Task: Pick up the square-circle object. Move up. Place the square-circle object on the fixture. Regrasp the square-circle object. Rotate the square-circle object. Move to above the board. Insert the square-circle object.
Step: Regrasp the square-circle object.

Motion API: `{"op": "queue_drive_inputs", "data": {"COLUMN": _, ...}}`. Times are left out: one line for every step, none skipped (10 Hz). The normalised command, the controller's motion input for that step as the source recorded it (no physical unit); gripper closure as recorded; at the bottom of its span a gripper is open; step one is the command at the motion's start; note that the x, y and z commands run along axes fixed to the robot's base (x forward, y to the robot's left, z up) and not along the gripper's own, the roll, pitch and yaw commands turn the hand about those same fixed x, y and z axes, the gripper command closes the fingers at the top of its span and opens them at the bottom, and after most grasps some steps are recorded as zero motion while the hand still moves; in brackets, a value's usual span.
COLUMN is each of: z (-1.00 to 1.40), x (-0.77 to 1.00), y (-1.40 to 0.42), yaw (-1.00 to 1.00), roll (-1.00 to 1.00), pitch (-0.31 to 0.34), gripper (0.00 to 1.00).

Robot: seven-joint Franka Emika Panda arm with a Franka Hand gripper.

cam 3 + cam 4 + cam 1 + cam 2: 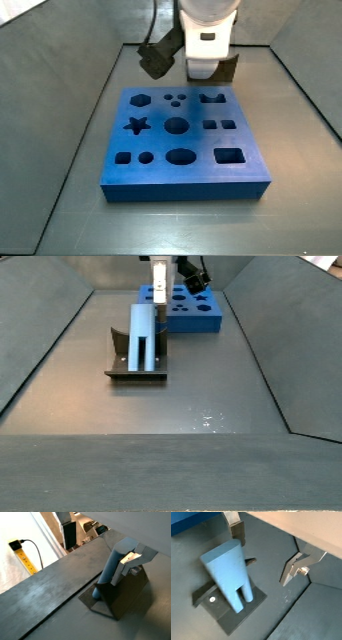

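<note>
The square-circle object [228,574] is a light grey-blue peg that stands leaning on the fixture [224,614], a dark bracket on a base plate. In a side view the peg [143,336] rises from the fixture [135,373] in front of the blue board [191,314]. My gripper [263,549] is open just above the peg's top end, and nothing is held. One finger [234,527] is close beside the peg's top, the other finger [294,569] far off. In a side view the gripper [201,55] hangs behind the board [181,135] and hides the peg.
Grey sloped walls [47,346] enclose the floor on both sides. A yellow strip with a black cable [25,556] hangs outside the enclosure. The board has many cut-out holes, such as a star [136,125] and a square [230,155].
</note>
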Motion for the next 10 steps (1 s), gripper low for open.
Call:
{"op": "queue_drive_inputs", "data": {"z": -0.04, "x": 0.78, "y": -0.01, "yaw": -0.01, "roll": 0.09, "pitch": 0.129, "gripper": 0.0}}
{"op": "queue_drive_inputs", "data": {"z": -0.03, "x": 0.68, "y": -0.01, "yaw": 0.02, "roll": 0.1, "pitch": 0.141, "gripper": 0.0}}
{"op": "queue_drive_inputs", "data": {"z": -0.03, "x": 0.63, "y": -0.01, "yaw": 0.03, "roll": 0.11, "pitch": 0.144, "gripper": 0.0}}
{"op": "queue_drive_inputs", "data": {"z": -0.03, "x": 0.53, "y": -0.01, "yaw": 0.06, "roll": 0.11, "pitch": 0.147, "gripper": 0.0}}
{"op": "queue_drive_inputs", "data": {"z": -0.03, "x": 0.47, "y": -0.01, "yaw": 0.07, "roll": 0.11, "pitch": 0.145, "gripper": 0.0}}
{"op": "queue_drive_inputs", "data": {"z": -0.03, "x": 0.4, "y": -0.02, "yaw": 0.08, "roll": 0.11, "pitch": 0.143, "gripper": 0.0}}
{"op": "queue_drive_inputs", "data": {"z": -0.03, "x": 0.34, "y": -0.02, "yaw": 0.09, "roll": 0.11, "pitch": 0.144, "gripper": 0.0}}
{"op": "queue_drive_inputs", "data": {"z": -0.02, "x": 0.26, "y": -0.02, "yaw": 0.1, "roll": 0.11, "pitch": 0.14, "gripper": 0.0}}
{"op": "queue_drive_inputs", "data": {"z": -0.02, "x": 0.2, "y": -0.03, "yaw": 0.1, "roll": 0.1, "pitch": 0.136, "gripper": 0.0}}
{"op": "queue_drive_inputs", "data": {"z": 0.0, "x": 0.0, "y": 0.0, "yaw": 0.0, "roll": 0.0, "pitch": 0.0, "gripper": 1.0}}
